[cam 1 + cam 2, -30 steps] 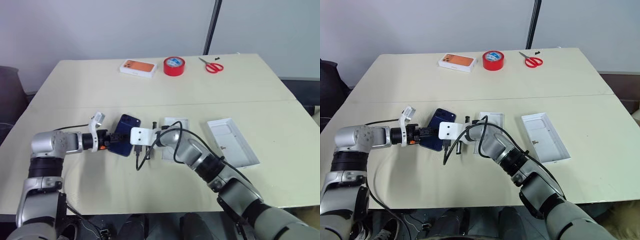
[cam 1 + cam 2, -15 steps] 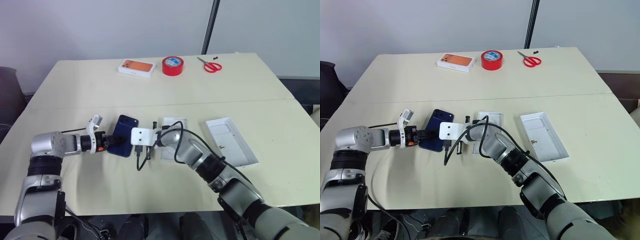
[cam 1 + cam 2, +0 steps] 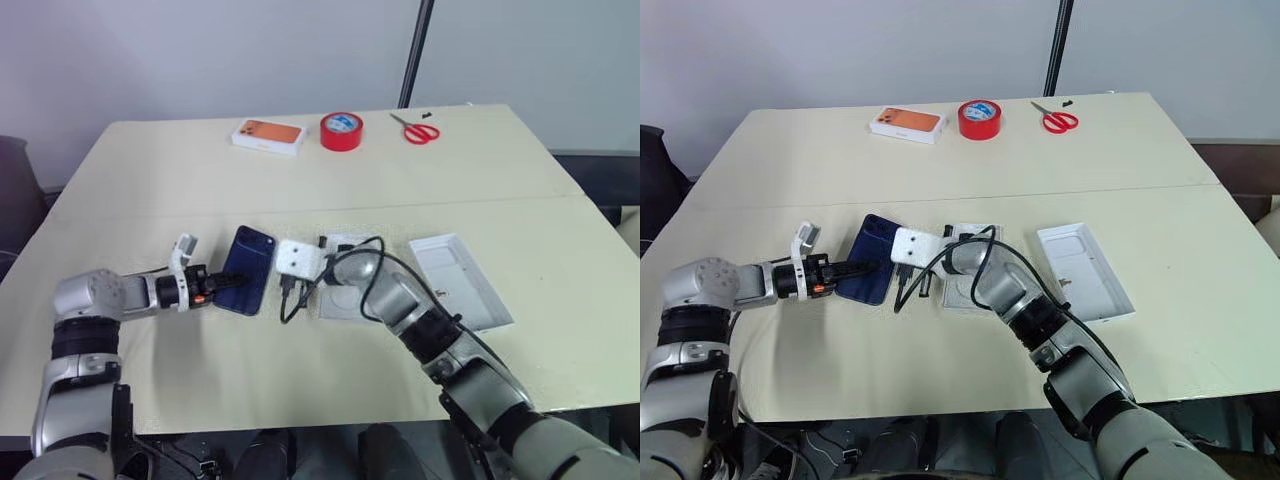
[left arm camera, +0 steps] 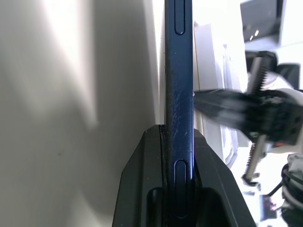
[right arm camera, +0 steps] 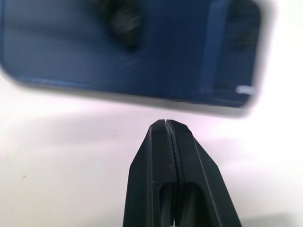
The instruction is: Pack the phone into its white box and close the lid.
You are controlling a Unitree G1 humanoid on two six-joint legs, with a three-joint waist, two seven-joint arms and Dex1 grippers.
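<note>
A pale beige table [image 3: 300, 380] is shown before a grey wall, with a seam running across its middle. At the left, the left gripper [image 3: 228, 283] is seen clamped on the phone [image 3: 248, 283]; in the left wrist view its two black fingers [image 4: 137, 189] are pressed against both faces of the dark blue phone [image 4: 179, 94], which is gripped by its left long side and held with its back facing up. Just right of the phone, the right gripper [image 5: 166, 130] is shown pressed fully together, with nothing between its fingers, its tips near the phone's blue back but apart from it. Under the right arm, the white box [image 3: 342, 300] lies flat on the table, partly hidden by the arm and its black cable. Further right, the lid [image 3: 462, 282] rests hollow side up, well apart from the phone. Along the far edge are set an orange-topped carton [image 3: 268, 136], a red tape roll [image 3: 341, 130] and red-handled scissors [image 3: 420, 130].
</note>
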